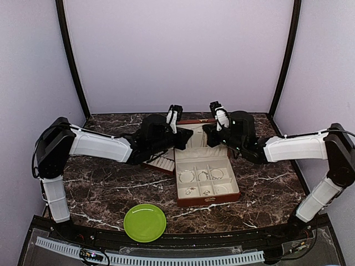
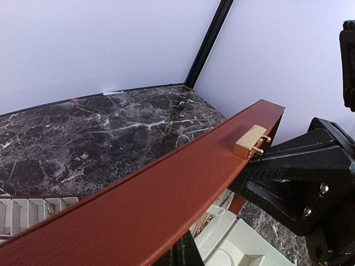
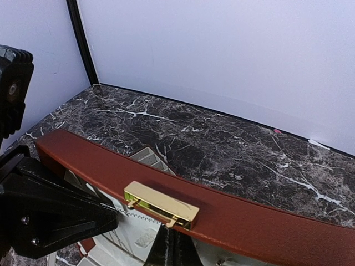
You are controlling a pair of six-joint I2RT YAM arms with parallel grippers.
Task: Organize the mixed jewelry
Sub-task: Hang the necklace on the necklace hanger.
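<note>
Jewelry (image 1: pixel 202 176) lies as small silvery rings and chains in the cream compartments of the open box (image 1: pixel 208 201), which stands mid-table (image 1: pixel 105 188).

Both arms reach in from the sides and meet at the upright lid (image 2: pixel 166 205). The biggest risk is probably that bumps from the two sides twist the lid or drag the whole box across the marble. That would jolt the pieces out of their compartments and mix them again.

The lid itself is the next risk. If it drops forward it could trap a piece at the rim, and if it is forced back it could strain the hinge.

The tray (image 1: pixel 161 164) lies just beside the box on the left, partly under the left arm. A low sweep of that arm could knock it. The plate (image 1: pixel 145 222) sits well apart near the front edge and looks safe.

The left gripper (image 2: pixel 176 254) has its fingers together, tips below the lid rim. The right gripper (image 3: pixel 169 249) is likewise closed, just below the clasp (image 3: pixel 161 204). I cannot tell whether either one pinches anything or only presses on the rim. Whatever the closed tips hold or rest on could slip.

A thin chain (image 3: pixel 119 209) shows near the lid's inner face and could catch on it.
</note>
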